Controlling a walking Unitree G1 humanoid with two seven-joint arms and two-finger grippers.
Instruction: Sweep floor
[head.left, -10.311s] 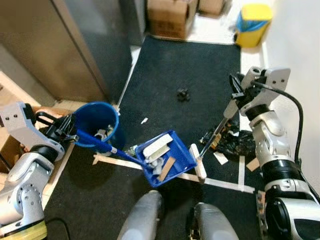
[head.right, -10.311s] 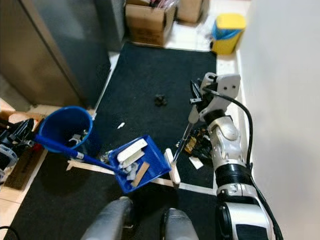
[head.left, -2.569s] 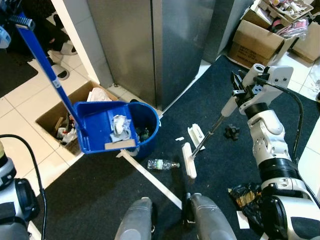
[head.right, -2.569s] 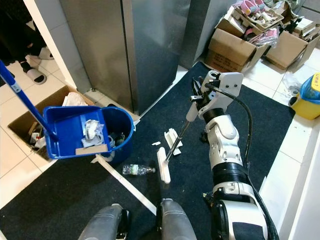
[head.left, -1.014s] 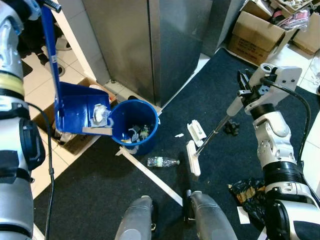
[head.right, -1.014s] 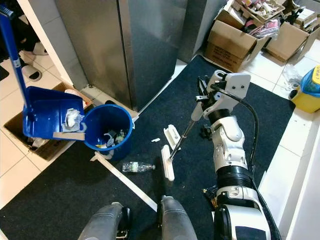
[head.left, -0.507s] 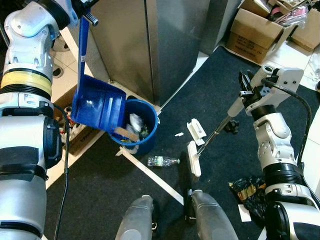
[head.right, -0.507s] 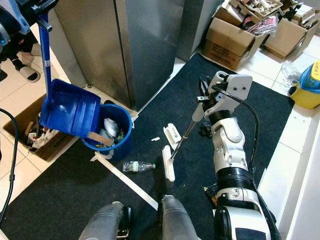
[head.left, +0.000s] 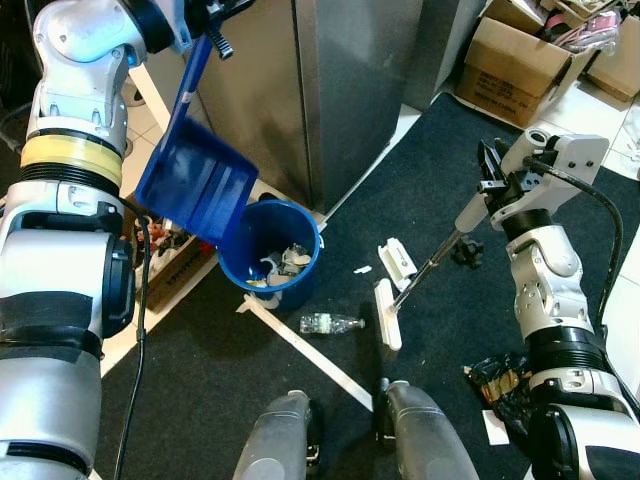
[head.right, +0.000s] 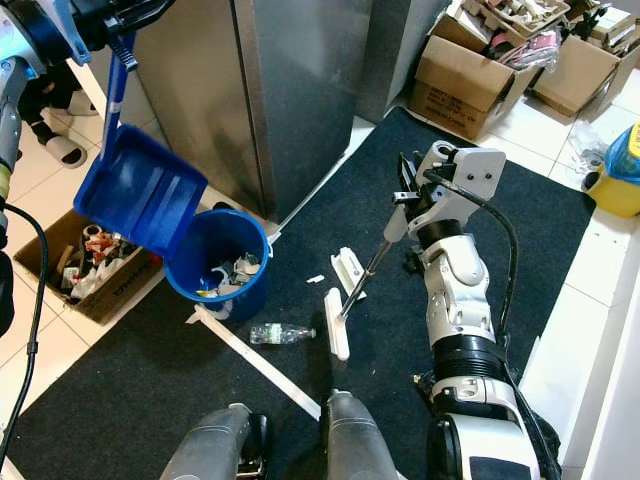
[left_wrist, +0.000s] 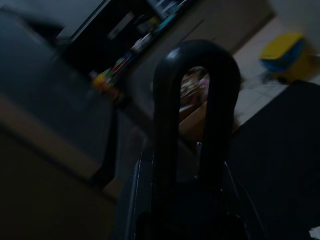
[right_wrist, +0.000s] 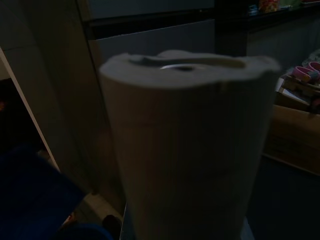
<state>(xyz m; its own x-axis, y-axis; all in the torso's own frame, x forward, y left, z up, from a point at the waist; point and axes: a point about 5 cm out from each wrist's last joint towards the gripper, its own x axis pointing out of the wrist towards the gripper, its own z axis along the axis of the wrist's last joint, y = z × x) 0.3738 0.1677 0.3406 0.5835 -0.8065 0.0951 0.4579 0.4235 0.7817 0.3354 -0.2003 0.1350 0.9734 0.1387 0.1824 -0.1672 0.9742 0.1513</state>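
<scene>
Now the left gripper (head.left: 205, 15), jaws pinching its handle, tips the blue dustpan (head.left: 197, 181) over the bucket (head.left: 268, 254); right gripper (head.left: 492, 186) clamps the broom (head.left: 425, 272). Next: sweep the bottle (head.left: 330, 323).

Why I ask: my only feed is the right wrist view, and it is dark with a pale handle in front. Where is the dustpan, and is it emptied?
Observer: The left pincer holds the dustpan tilted above the blue bucket. The pan looks empty, and there is trash in the bucket.
Operator: Anything left on the mat?
Observer: A plastic bottle lies between the bucket and the broom head. The right pincer grips that broom.
Operator: Anything else?
Observer: A white piece lies close beside the broom head.
</scene>
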